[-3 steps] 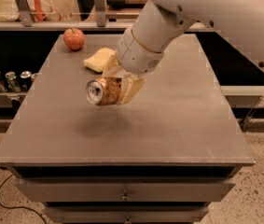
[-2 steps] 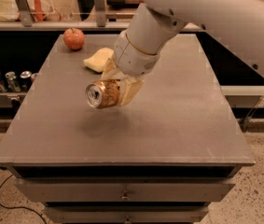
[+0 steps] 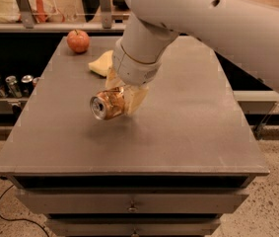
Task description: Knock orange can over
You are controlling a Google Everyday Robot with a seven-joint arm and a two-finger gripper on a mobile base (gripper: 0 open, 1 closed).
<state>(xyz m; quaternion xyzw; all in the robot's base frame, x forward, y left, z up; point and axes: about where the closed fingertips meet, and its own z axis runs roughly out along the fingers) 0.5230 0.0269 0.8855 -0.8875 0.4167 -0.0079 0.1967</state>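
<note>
Arm (image 3: 203, 19) has turned a little since a second ago, and the can has gone with it, staying in much the same spot. Arm is white and bulky, coming in from top right and covering the back of the bench (image 3: 188, 122). Bench is grey with a flat top and drawers below.

Hand (image 3: 122, 102) is left of bench centre, clamped on the orange can (image 3: 104, 105). One pale finger runs along the can's right flank. The can lies on its side, silver end facing the front left. The shadow under it suggests it is just off the surface, but contact is hard to confirm.

Handling guess: thin aluminium, light, a smooth slick wall that dents if squeezed hard. Round, so it will roll once let go. Best hold is across the middle of the barrel, as now, not on the rims.

Pale yellow wedge (image 3: 101, 64) sits behind the hand. Apple (image 3: 78, 40) is at the back left corner, well apart. Small cans (image 3: 11, 84) are off the bench at left.
</note>
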